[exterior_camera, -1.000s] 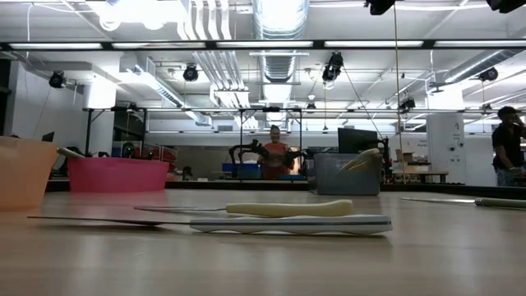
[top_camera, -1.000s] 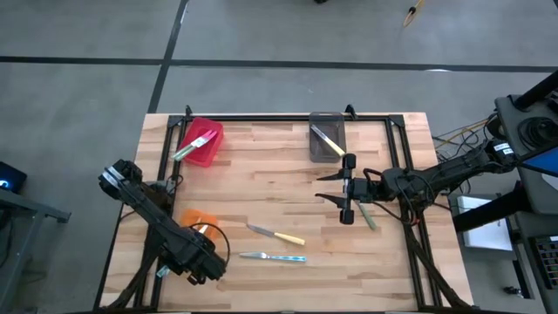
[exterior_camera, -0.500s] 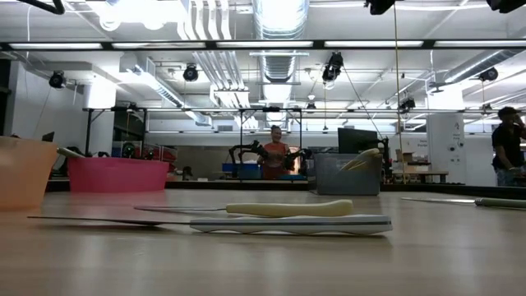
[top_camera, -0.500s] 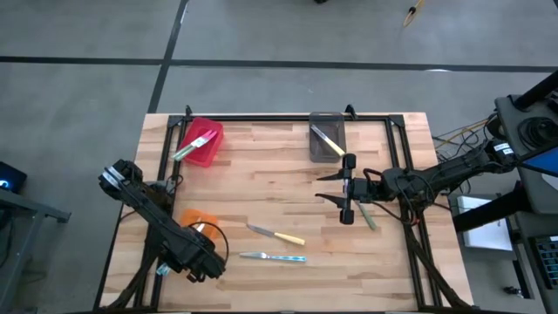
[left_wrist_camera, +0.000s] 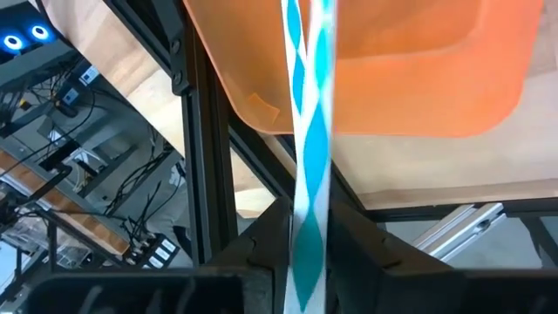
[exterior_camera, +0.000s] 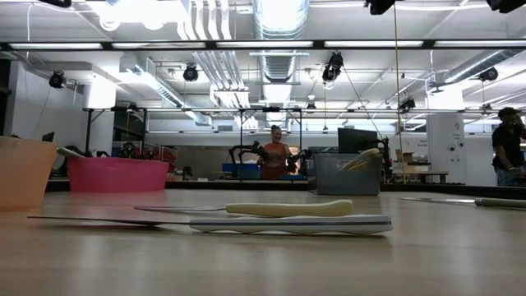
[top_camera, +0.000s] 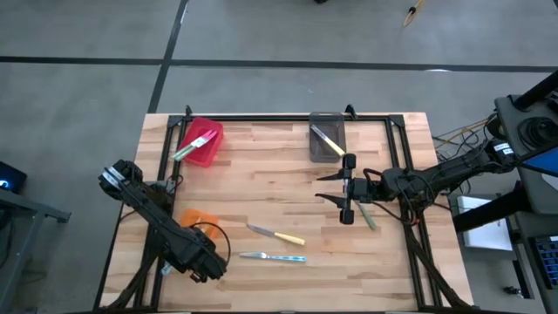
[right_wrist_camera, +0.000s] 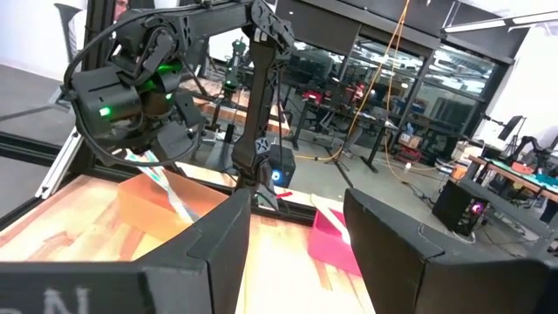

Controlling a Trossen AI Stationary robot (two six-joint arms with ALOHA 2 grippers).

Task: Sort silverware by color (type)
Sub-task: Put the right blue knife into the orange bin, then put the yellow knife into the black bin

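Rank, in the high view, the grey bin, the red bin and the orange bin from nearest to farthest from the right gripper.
From the right gripper:
1. Grey bin, at the far edge, close by.
2. Red bin, far-left corner; orange bin, near left: too close to rank.

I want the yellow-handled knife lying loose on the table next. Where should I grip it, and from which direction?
Grip the yellow-handled knife by its handle, the thicker end pointing toward the right side of the table, coming straight down from above. It lies flat on the wood, so only a top approach gets fingers on both sides. Set the jaws across the handle, clear of the blue-handled knife alongside.
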